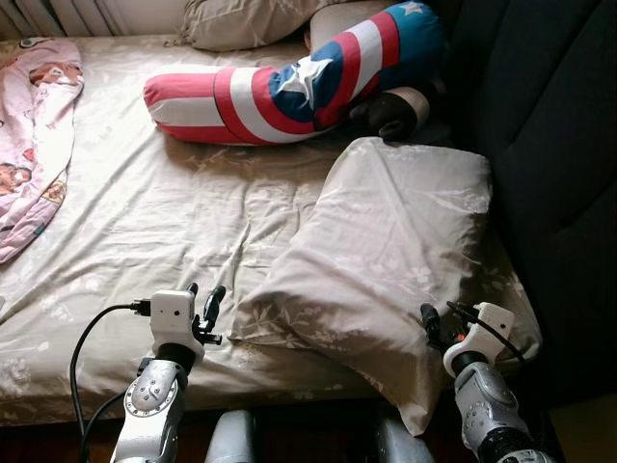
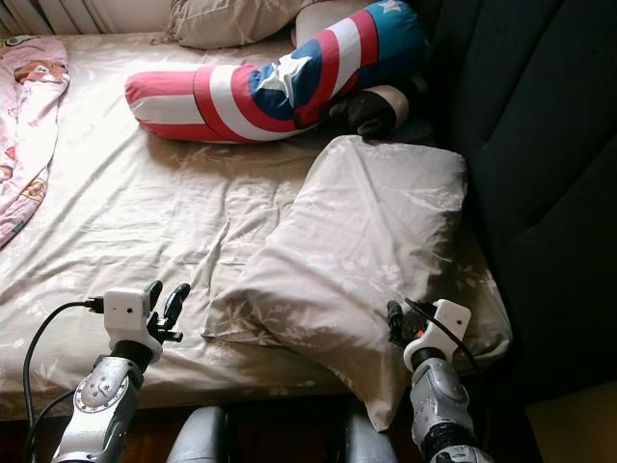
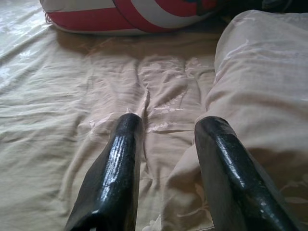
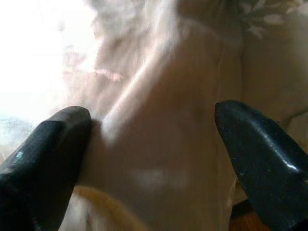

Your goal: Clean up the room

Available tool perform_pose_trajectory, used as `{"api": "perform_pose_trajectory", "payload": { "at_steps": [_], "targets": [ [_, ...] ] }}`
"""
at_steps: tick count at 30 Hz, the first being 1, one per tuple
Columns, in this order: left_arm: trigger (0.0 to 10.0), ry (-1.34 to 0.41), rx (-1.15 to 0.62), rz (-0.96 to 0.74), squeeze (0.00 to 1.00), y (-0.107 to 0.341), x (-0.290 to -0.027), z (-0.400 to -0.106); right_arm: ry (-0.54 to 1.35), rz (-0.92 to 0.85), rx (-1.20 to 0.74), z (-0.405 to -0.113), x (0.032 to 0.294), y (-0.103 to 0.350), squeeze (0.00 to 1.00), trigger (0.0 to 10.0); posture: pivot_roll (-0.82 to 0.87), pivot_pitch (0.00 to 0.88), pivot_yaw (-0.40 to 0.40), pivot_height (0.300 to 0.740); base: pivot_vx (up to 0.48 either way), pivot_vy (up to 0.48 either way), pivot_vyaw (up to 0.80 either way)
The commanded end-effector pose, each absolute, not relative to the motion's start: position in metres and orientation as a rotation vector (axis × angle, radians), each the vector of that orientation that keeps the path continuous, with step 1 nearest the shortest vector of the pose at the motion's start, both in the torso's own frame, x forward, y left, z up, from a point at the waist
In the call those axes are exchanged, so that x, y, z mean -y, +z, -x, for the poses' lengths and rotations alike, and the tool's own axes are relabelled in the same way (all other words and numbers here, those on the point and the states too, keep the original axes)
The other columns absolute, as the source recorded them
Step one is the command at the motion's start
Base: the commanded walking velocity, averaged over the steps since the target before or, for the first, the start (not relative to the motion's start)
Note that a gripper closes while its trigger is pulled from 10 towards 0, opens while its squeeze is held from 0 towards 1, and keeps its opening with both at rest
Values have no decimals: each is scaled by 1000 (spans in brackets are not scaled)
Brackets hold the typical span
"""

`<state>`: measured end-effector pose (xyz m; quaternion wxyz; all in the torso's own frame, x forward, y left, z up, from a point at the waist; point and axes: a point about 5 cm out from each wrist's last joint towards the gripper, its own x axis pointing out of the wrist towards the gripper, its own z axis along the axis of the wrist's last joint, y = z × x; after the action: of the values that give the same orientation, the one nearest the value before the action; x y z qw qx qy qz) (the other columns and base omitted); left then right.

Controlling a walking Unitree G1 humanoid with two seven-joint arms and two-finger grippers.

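Note:
A large beige pillow (image 1: 386,251) lies slanted on the bed's right side, its lower corner hanging over the front edge. My left gripper (image 1: 203,306) is open just left of the pillow's near left corner, raised well above the sheet; in the left wrist view the pillow (image 3: 260,96) bulges beside one of the fingers (image 3: 226,163). My right gripper (image 1: 439,326) is open at the pillow's lower right edge. In the right wrist view the pillow fabric (image 4: 159,144) lies between the two spread fingertips (image 4: 53,144).
A red, white and blue star bolster (image 1: 289,92) lies across the back of the bed, with another beige pillow (image 1: 241,21) behind it. A pink printed blanket (image 1: 34,135) lies at the left. A dark padded headboard (image 1: 549,145) runs along the right. The beige sheet (image 1: 164,212) is wrinkled.

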<state>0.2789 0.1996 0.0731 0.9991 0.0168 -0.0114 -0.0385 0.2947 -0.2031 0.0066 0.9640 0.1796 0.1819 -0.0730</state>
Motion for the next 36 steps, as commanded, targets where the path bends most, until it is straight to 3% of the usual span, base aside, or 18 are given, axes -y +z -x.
{"api": "perform_pose_trajectory", "payload": {
  "at_steps": [1, 15, 20, 36],
  "targets": [
    [10000, -90, -6, -47, 0, 69, -201, -275, -155, -358, -432, -288, 204, -2, 0, 10000, 109, 184, 8, 642, 0, 0, 0],
    [10000, -104, -3, -62, 0, 72, -202, -274, 8, -534, -500, -285, 183, -10, 0, 10000, 122, 203, 15, 642, 0, 0, 0],
    [10000, -109, -5, -67, 0, 73, -202, -274, 5, -435, -649, -268, 178, -29, 0, 10000, 126, 211, 22, 642, 0, 0, 0],
    [10000, -125, -13, -90, 0, 76, -205, -268, 48, -407, -800, -252, 155, -45, 0, 10000, 170, 243, 52, 642, 0, 0, 0]
  ]
}}
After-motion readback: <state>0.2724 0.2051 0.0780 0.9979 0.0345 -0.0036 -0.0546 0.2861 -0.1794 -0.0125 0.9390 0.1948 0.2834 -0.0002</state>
